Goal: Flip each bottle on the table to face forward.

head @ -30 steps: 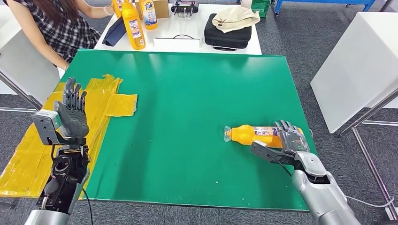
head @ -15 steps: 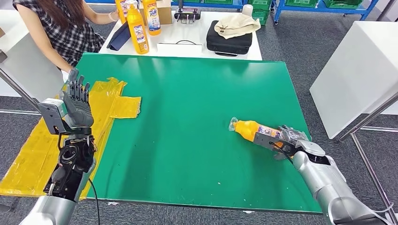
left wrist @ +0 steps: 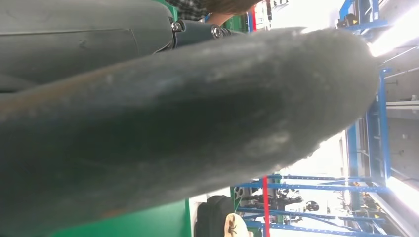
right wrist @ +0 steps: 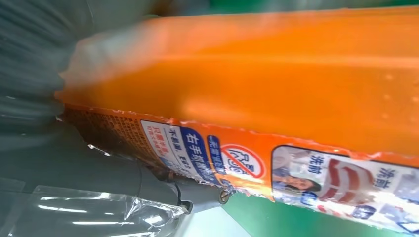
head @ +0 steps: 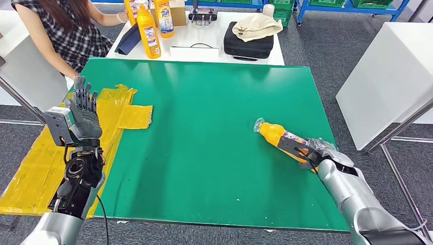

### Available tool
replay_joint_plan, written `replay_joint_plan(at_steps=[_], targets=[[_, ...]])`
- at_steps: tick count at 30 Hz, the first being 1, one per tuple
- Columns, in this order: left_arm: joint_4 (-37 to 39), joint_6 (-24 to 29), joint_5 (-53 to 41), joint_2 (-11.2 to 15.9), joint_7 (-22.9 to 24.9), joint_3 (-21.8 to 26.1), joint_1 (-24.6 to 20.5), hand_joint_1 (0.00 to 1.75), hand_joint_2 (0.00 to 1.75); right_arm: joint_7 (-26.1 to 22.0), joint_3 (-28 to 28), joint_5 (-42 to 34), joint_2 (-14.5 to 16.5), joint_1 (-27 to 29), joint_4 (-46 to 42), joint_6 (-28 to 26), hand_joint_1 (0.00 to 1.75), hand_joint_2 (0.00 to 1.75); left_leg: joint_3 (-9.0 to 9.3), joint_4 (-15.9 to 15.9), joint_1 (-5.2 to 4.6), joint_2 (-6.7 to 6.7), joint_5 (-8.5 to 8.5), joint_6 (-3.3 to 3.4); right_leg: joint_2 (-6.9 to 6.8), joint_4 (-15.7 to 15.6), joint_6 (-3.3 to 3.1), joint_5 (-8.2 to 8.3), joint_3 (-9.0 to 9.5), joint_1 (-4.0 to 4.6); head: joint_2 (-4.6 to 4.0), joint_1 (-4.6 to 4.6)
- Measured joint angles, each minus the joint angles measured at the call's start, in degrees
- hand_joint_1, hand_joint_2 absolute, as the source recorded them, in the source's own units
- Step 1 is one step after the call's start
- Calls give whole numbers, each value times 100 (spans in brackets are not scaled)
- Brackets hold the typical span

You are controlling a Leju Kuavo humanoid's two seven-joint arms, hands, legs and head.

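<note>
the right hand (head: 312, 151) grasps the lying bottle (head: 276, 135) at its base, its cap pointing away toward the far left.

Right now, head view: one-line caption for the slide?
Right robot hand grips an orange bottle lying on the green table; left robot hand raised, open.

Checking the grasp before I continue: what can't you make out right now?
- Bottle base, head view: covered by the right robot hand.
- Label print, right wrist view: motion-blurred bottle, small text unreadable.
- Left robot hand surroundings, left wrist view: blocked by its own thumb.
</note>
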Motion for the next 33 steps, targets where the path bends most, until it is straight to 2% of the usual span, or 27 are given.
replay_joint_plan(at_steps=[9,11,13,15,17,20,25,29,33], targets=[[2,-58,-15,1,35,0,16,0,0,-215,-319,-153,105,-36,11,-217,175,175,-24,-1,8,16,0,-1,16,2,-15,10,-28,10,1,1],[2,-186,20,5,75,1,32,0,87,-393,-388,-258,129,-32,11,-379,175,175,-30,-1,8,18,1,-1,17,3,-15,10,-31,10,1,1],[2,-551,216,27,183,5,70,0,175,-782,-510,-588,181,-14,-24,-635,175,175,-41,-1,7,20,2,-2,17,5,-15,12,-38,9,1,1],[-2,-1126,587,84,349,17,161,0,175,-1271,-706,-1126,267,78,-207,-986,175,175,-54,-1,6,20,6,-3,17,9,-15,13,-52,8,1,0],[-39,-1691,989,149,479,43,340,0,175,-1516,-860,-1721,357,323,-746,-1282,175,175,-67,0,5,16,12,0,16,12,-14,13,-69,6,1,-2],[-159,-2207,1307,199,543,60,653,0,175,-1323,-841,-2467,411,850,-1959,-1405,175,175,-94,1,7,-7,15,2,0,14,-14,8,-95,7,0,-2],[-525,-2287,1344,102,597,-51,1022,0,175,-948,-285,-2927,539,1708,-3741,-1884,175,175,-147,0,6,1,13,2,3,17,-14,8,-151,6,1,-2],[-813,-2191,1320,-114,593,-287,1161,0,175,-953,86,-2999,769,2054,-4426,-2314,175,175,-158,-1,5,4,13,2,2,16,-16,6,-162,5,1,-1],[-961,-2061,1286,-371,591,-665,1173,0,175,-1062,387,-2991,1125,2150,-4723,-2783,175,175,-160,-2,5,9,14,2,3,17,-16,9,-164,3,1,-1]])
